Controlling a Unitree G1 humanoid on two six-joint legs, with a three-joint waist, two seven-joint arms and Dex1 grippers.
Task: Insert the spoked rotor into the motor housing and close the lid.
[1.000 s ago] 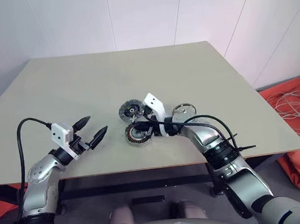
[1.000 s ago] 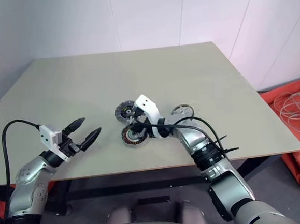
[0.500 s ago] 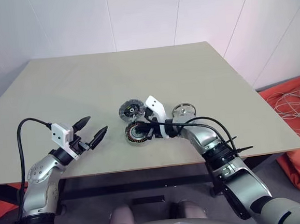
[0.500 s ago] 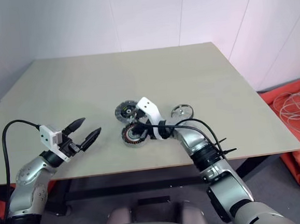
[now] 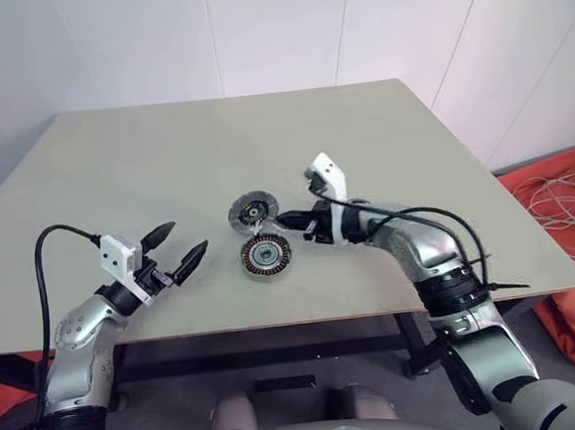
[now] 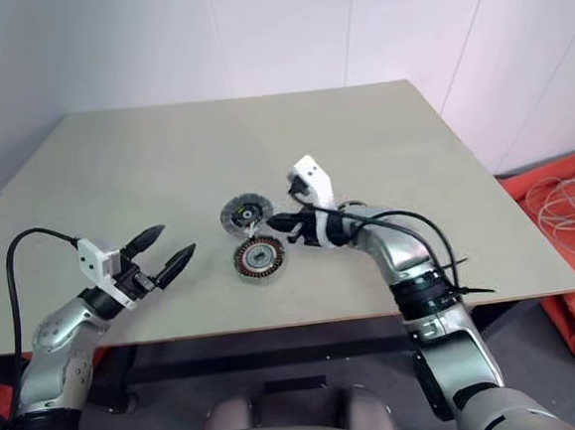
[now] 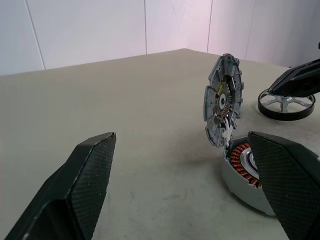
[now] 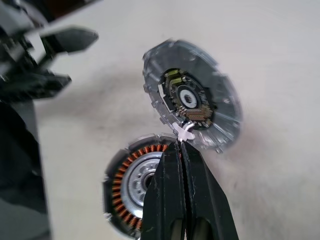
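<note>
Head views: the beige bench carries the motor parts near its front middle. The round metal motor housing, copper-brown windings ringing a silver hub, lies face up and uncovered, ready to take a rotor. At about 11 o'clock from it and just beside it is the grey ribbed lid, apparently hinged open off the housing so the cavity is free. The right gripper, black fingers pressed together and holding nothing, hovers at 1 o'clock of the housing, tips toward the lid. The left gripper, fingers spread wide and empty, waits at 9 o'clock, well apart, near the front edge. Broad bare bench lies beyond the parts toward 12 o'clock; the front edge is the nearer limit.

Left wrist view: the lid stands nearly upright on its edge beside the housing, leaving the windings exposed. The flat silver spoked rotor rests flat on the bench beyond, not yet inserted, with a dark fingertip of the other gripper above it.

Right wrist view: the closed fingers point at the lid's small white tab, over the gap between lid and housing.
</note>
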